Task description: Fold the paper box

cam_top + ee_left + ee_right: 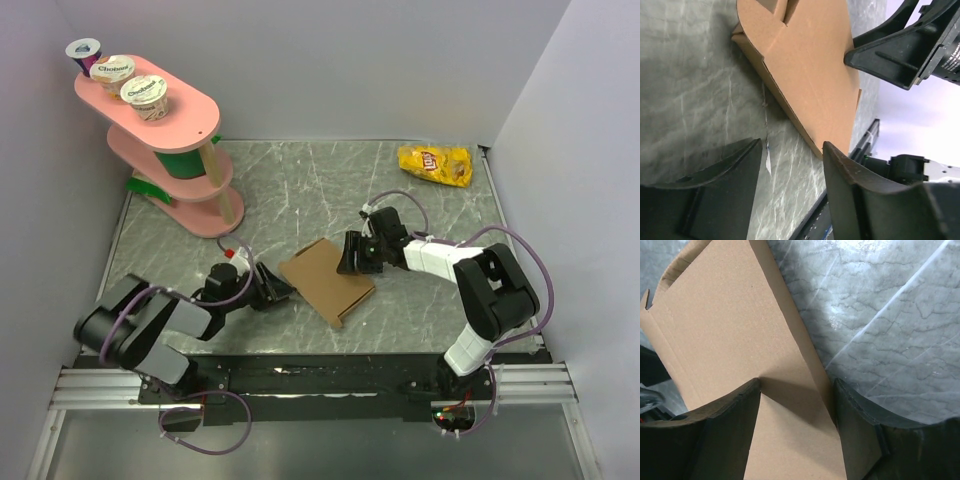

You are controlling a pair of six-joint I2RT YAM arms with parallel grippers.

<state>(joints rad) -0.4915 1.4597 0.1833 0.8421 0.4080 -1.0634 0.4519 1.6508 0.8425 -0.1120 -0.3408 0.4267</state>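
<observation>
Both sets of jaws stand open: left gripper [280,293] and right gripper [350,257] flank the paper box [325,282]; if you close them unevenly, it may skid.

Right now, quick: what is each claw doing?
Left gripper: open, by the box corner, holding nothing.
Right gripper: open, box edge between its fingers.

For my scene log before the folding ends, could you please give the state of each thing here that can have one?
paper box: mostly folded, lying nearly flat on the table.
left tool: open, nothing between its fingers, at the box's edge.
right tool: open, astride the box's opposite edge.
chip bag: lying flat, far right corner.
yogurt cups: upright, lids on.
pink shelf: standing upright.
</observation>
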